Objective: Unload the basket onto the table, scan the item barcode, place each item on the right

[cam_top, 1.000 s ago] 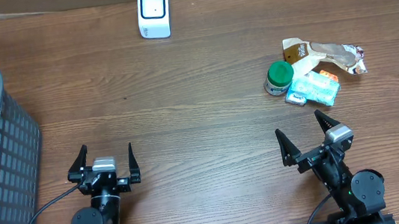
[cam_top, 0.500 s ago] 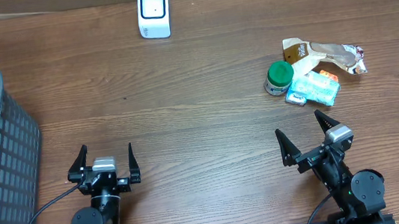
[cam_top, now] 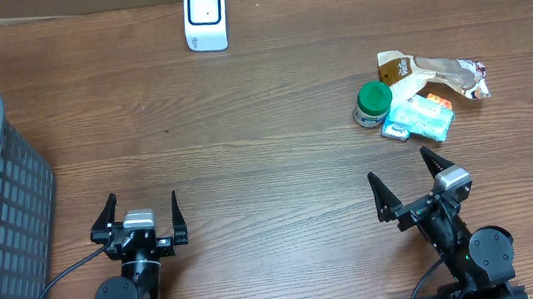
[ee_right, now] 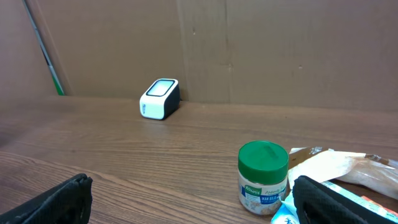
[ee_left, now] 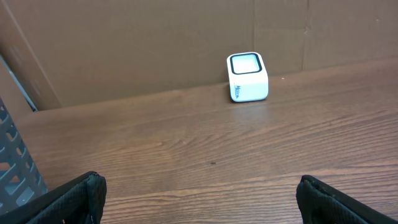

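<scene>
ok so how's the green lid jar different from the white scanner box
The jar is round with a green lid; the scanner is a white box with a dark-rimmed window on top. The jar sits by the packets; the scanner stands alone. Both stand upright on the table.

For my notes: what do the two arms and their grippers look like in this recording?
Both arms are black with rounded joint housings. The left gripper and right gripper each have two slim, tapering black fingers and a small silver-grey block at their base. A black cable trails from each arm.
</scene>
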Motion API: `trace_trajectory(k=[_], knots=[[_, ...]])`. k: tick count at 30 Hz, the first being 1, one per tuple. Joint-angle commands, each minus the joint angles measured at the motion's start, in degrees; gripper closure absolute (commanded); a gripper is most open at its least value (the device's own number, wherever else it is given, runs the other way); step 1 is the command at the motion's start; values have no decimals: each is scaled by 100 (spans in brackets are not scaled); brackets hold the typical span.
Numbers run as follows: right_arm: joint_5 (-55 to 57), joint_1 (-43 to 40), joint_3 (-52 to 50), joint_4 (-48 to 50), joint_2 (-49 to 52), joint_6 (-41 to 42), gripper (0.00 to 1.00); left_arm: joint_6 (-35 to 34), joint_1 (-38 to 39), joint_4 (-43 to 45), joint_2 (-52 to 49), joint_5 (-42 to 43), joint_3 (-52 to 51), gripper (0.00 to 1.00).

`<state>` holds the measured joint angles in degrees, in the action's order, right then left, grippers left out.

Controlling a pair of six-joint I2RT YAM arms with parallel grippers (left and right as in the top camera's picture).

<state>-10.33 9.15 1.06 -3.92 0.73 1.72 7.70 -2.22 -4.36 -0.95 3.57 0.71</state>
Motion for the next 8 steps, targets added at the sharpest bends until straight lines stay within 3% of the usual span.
trace_trajectory(k=[1,8], knots=[[-44,11,-59,37,-59,0,0,87,66,9,70,-79,-42,1],[-44,11,-59,35,-59,0,0,87,66,7,68,-81,-42,0]])
